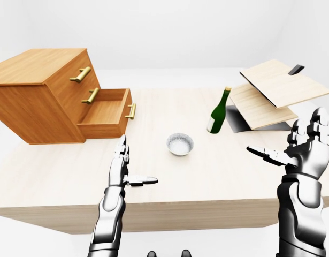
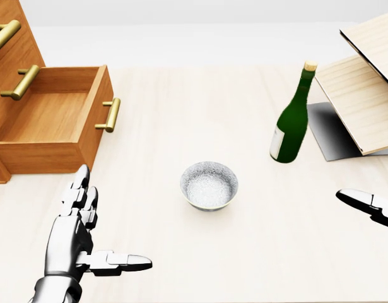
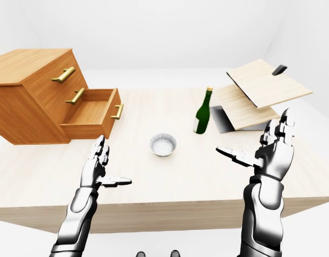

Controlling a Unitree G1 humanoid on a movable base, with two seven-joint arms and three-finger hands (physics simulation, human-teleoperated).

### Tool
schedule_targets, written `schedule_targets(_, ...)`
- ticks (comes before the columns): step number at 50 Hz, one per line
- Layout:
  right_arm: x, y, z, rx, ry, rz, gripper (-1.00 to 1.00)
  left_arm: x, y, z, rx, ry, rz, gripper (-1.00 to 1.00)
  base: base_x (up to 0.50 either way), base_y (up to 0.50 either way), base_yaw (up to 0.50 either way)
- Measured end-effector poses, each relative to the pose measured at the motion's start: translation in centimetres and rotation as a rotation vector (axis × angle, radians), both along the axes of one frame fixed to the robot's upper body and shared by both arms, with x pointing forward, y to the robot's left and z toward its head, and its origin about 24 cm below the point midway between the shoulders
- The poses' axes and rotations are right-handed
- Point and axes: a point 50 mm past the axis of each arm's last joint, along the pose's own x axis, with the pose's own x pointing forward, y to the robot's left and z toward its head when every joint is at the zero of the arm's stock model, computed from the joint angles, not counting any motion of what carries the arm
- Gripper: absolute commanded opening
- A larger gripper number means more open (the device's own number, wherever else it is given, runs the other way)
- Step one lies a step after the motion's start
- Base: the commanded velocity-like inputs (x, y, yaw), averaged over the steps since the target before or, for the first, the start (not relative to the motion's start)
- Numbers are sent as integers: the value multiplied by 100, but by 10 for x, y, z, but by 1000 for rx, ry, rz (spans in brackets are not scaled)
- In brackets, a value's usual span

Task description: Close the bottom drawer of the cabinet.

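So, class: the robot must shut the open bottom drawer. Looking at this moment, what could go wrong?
1. The left hand hovers open, short of the bottom drawer; pushing on one corner rather than near the brass handle might skew the drawer.
2. The bowl sits to the right of that hand; a wide swing could knock it.
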Motion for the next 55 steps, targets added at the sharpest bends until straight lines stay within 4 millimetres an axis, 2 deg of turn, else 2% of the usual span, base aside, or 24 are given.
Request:
schedule_targets(43,1,2,1,-16,0,19,100,0,-1,0,-2,1,-6,100,24,0,0)
schedule_targets(55,-2,1,3,-8,-13,20,100,9,-2,4,8,-4,-3,100,1,0,0)
